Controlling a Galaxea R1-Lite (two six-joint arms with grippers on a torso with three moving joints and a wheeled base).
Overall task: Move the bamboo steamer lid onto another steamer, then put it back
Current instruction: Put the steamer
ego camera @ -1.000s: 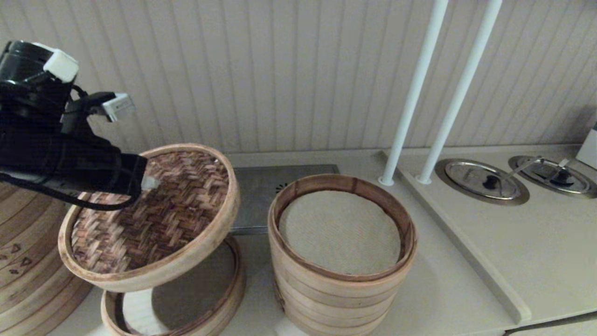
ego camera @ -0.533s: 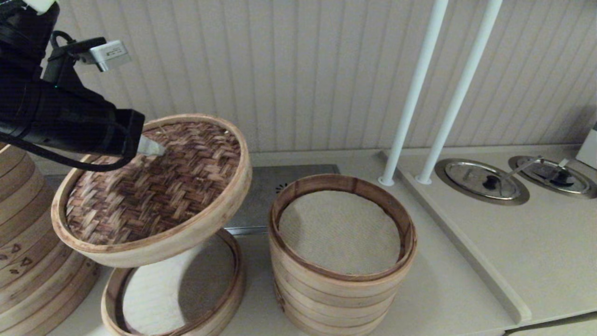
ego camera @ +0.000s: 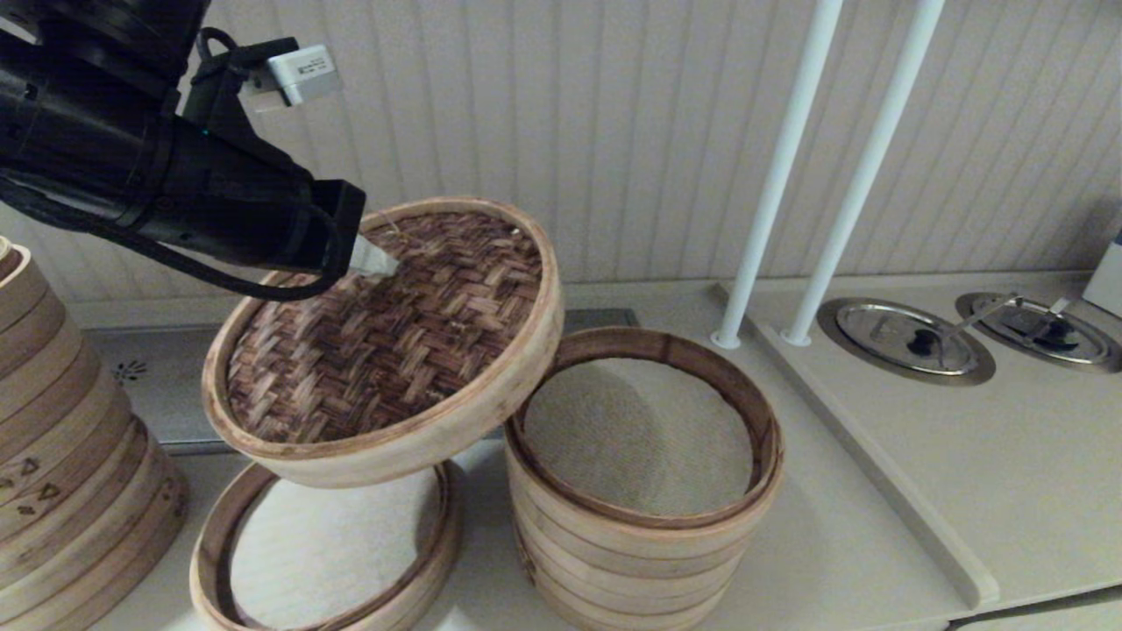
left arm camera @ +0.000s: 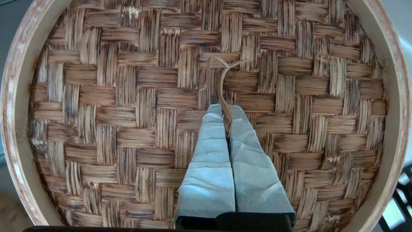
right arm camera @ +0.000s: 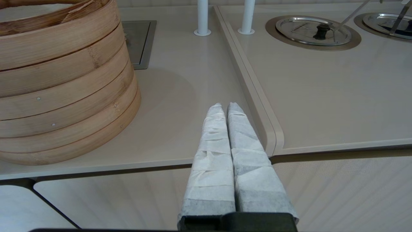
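Your left tool (ego camera: 375, 259) is pinched on the small knot loop (left arm camera: 222, 72) at the middle of the lid (ego camera: 386, 342), fingers (left arm camera: 209, 154) pressed together with the bamboo strand caught between them. The lid hangs in the air, tilted, its woven top facing you and its lower rim toward the counter (ego camera: 841, 526). It sits above the low tray (ego camera: 324, 548), covering that tray's far part, and its right edge overlaps the far-left rim of the tall stack (ego camera: 644, 491) without your being able to tell whether they touch. The low tray rests on the counter with its white liner showing, just beside the tall stack; the big stack (ego camera: 70, 438) with triangle cut-outs stands at the far left. Your right tool (right arm camera: 225, 111) is parked low off the counter's front edge, near the tall stack's base, fingers pressed together on nothing. Two white poles (ego camera: 824, 175) rise behind, and two round metal covers (ego camera: 907, 337) lie set into the counter on the right.
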